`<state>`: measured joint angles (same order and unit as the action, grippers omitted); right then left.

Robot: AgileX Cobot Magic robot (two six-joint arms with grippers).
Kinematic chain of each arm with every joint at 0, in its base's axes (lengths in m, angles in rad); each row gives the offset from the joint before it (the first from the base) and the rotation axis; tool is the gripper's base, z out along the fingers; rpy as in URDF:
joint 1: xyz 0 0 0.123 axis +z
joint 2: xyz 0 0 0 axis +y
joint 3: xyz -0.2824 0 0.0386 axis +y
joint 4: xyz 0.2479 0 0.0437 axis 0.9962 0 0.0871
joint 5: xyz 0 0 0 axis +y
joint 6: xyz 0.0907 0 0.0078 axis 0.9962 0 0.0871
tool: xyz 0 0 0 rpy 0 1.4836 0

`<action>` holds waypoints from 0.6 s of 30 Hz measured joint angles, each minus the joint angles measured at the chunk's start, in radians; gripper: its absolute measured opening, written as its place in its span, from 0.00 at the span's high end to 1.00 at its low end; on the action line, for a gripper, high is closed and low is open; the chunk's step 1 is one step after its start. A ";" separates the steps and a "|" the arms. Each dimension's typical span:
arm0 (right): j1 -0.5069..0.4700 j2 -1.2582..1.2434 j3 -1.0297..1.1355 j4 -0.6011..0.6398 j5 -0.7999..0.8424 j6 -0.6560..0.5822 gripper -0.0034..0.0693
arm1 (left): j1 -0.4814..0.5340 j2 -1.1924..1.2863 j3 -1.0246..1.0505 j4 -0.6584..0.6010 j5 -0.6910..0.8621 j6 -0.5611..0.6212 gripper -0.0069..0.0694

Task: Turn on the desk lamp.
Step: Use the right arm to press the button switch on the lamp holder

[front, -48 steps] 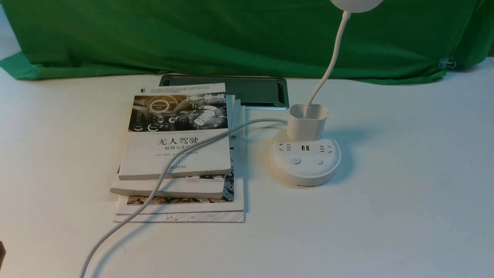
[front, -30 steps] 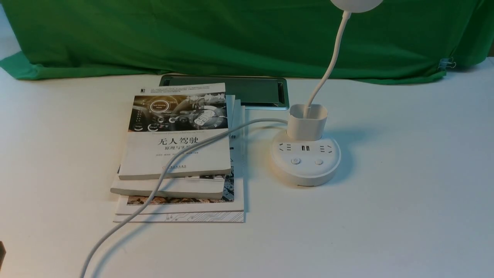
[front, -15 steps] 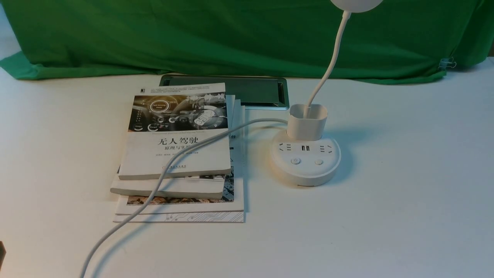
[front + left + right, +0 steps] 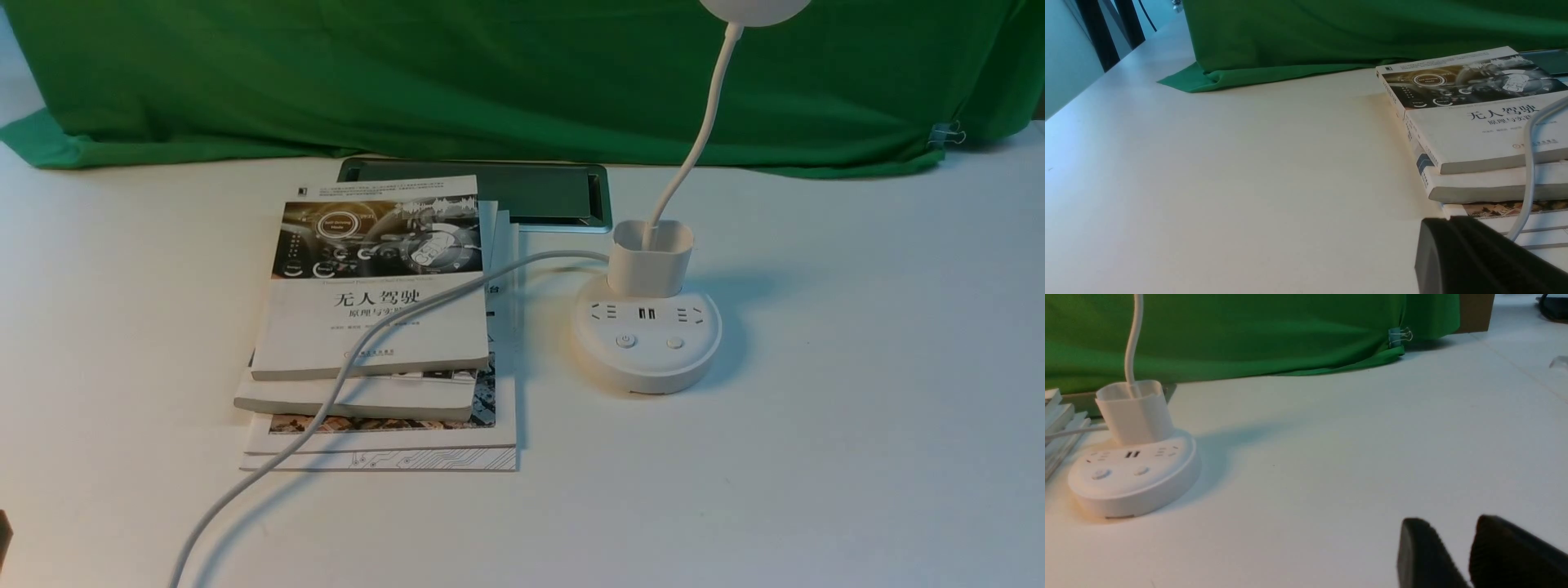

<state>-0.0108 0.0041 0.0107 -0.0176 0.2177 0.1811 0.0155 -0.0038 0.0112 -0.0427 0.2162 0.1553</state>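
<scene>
Nothing has budged since the earlier shots as far as I can see: same layout, and no arm over the table [image 4: 816, 457] in the front view. Green cloth [image 4: 408, 73] hangs behind the desk lamp [image 4: 647, 343], which stands roughly mid-table. A stack of books [image 4: 375, 327] lies just left of the lamp. The lamp's cable [image 4: 326, 392] runs off its base, across the top book and on toward the robot. On the front of the base sit two buttons [image 4: 625, 340] side by side, with nothing touching them.

Right gripper [image 4: 1453, 528] is well off to the lamp's right, fingers with a gap between them and holding nothing — looks part open to me. Left gripper [image 4: 1453, 249] sits left of the lamp and the books. Only one dark chunk of it shows, its fingers shut on nothing.

Progress-wise I'd say zero — the head looks unlit, so the reach and the press are both left to do.
</scene>
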 joint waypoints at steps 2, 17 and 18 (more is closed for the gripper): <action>0.000 0.000 0.000 0.059 0.000 0.133 0.62 | 0.000 0.000 0.000 0.000 0.000 0.000 0.88; 0.000 0.000 0.000 0.235 -0.029 0.662 0.62 | 0.000 0.000 0.000 0.000 0.000 0.000 0.88; 0.000 0.000 0.000 0.233 -0.050 0.644 0.62 | 0.000 0.000 0.000 0.000 0.000 0.000 0.88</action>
<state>-0.0108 0.0041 0.0107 0.2157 0.1679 0.8248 0.0155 -0.0038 0.0112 -0.0427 0.2162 0.1553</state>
